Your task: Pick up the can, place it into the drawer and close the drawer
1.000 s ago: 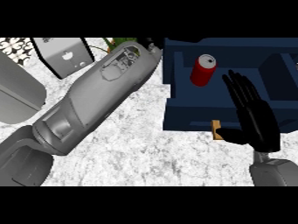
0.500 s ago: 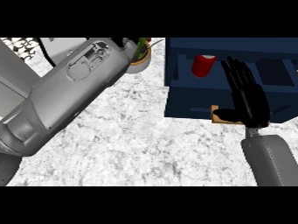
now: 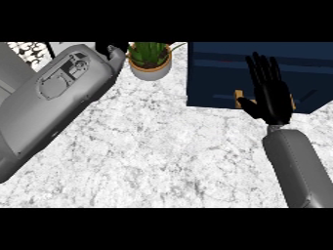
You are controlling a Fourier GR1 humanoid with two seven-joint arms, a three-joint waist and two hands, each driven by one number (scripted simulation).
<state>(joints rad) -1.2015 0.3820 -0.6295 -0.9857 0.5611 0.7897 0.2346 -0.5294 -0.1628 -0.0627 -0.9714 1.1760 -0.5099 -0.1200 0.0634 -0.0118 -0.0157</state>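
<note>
R hand [image 3: 271, 97] sits upper right of the frame, flat over the front of the dark blue drawer [image 3: 219, 73], fingers straight and spread, pointing up-frame; open, holding nothing. Palm covers the middle of the tan handle [image 3: 238, 98], whose ends show just L and R of the hand. Grey R forearm [image 3: 299, 168] runs down from the wrist to the lower right edge.

Drawer front fills the upper right as a plain blue panel; a narrow dark gap still shows along its top. Can is all but hidden in this view, inside the drawer.

L forearm [image 3: 50, 110], big and grey, crosses the left side diagonally from lower left toward top centre. L hand [image 3: 113, 50] shows only as a small black bit at the top edge, just L of the potted plant [image 3: 150, 58]; can't tell its state.

Plant stands on the white marbled surface [image 3: 161, 156], top centre, between L arm and drawer, near both.
</note>
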